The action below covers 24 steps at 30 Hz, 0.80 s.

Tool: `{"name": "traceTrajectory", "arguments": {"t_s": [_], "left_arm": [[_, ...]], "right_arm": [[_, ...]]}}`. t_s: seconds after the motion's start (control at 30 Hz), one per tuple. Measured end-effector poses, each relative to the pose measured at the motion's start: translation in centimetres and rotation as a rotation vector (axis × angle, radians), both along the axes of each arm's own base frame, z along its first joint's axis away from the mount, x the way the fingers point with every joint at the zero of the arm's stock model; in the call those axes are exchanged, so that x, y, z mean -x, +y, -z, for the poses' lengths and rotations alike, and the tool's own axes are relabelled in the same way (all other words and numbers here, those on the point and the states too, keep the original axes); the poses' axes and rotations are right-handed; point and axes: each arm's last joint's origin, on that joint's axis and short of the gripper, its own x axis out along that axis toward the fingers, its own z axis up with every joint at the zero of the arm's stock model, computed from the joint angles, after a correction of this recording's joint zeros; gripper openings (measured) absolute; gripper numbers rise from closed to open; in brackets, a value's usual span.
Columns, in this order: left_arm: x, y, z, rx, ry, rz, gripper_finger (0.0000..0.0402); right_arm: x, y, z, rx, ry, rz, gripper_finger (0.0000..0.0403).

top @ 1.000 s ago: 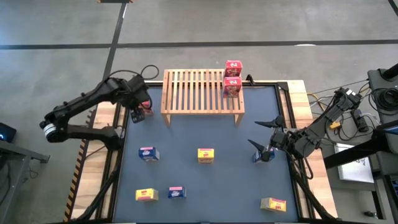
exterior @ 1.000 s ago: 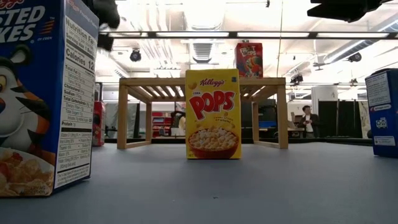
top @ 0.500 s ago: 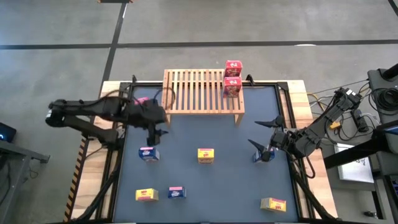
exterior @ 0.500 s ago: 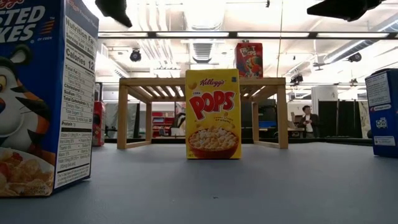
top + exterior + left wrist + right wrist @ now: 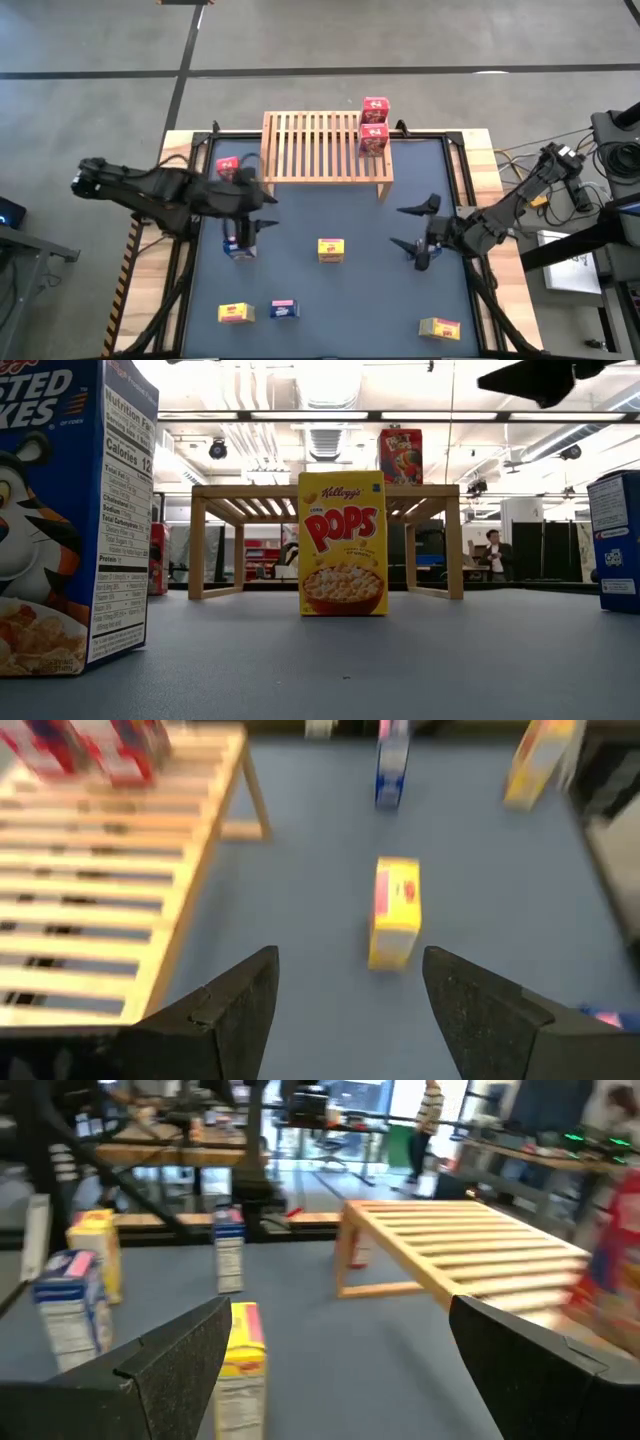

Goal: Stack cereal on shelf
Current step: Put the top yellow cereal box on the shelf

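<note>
Two red Froot Loops boxes (image 5: 374, 125) placed at right end of wooden slatted shelf (image 5: 315, 148); seven boxes remaining. Third red box (image 5: 227, 167) beside shelf's left leg. Yellow Corn Pops box (image 5: 331, 250) mid-mat. Left gripper (image 5: 243, 222), fingers spread, above blue Frosted Flakes box (image 5: 238, 247). Right gripper (image 5: 418, 228), fingers spread, empty, over another blue box (image 5: 421, 252).

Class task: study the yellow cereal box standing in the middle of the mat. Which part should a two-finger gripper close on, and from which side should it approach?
Grip the yellow box across its two broad printed faces, near the top, coming straight down from above. It stands upright and alone on the mat, so its top is free. Its depth is its narrowest dimension, as the left wrist view shows.
</note>
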Motion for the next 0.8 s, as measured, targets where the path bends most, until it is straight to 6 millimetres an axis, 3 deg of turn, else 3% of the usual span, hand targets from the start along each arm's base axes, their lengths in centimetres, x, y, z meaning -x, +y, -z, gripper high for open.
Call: {"name": "traceTrajectory", "arguments": {"t_s": [0.2, 0.37, 0.8], "left_arm": [[3.0, 0.7, 1.7, 0.049, -0.268, 0.009, 0.0231], [4.1, 1.0, 3.2, 0.076, -0.395, 0.009, 0.0231], [3.4, 0.9, 4.8, 0.031, -0.436, 0.026, 0.0232]], "right_arm": [[-3.1, 0.3, 1.7, 0.049, 0.042, 0.018, 0.0364], [-5.1, 0.3, 3.0, 0.021, 0.102, -0.018, 0.0364], [-10.5, -0.3, 5.4, -0.065, 0.220, -0.176, 0.0364]]}}
